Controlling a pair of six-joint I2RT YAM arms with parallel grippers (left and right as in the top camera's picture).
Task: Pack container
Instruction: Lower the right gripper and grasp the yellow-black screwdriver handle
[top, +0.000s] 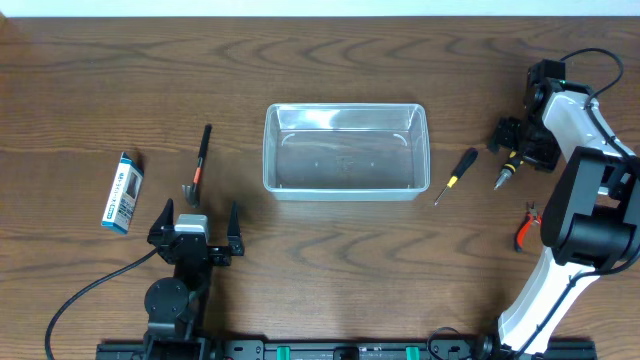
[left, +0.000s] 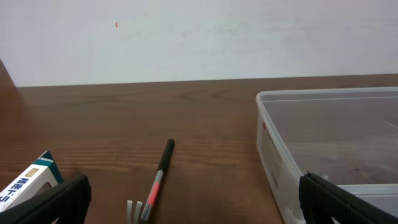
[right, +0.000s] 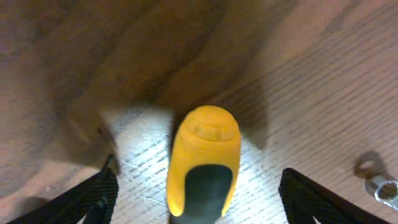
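The clear plastic container stands empty at the table's middle; its left wall shows in the left wrist view. My right gripper is open at the far right, its fingers on either side of a yellow-and-black tool handle, not closed on it. That tool's end sticks out below the gripper. A black-and-yellow screwdriver lies right of the container. My left gripper is open and empty near the front edge, in front of a small hammer that also shows in the left wrist view.
A small blue-and-white box lies at the far left and shows in the left wrist view. Red-handled pliers lie beside the right arm's base. A small metal piece lies on the table at the right.
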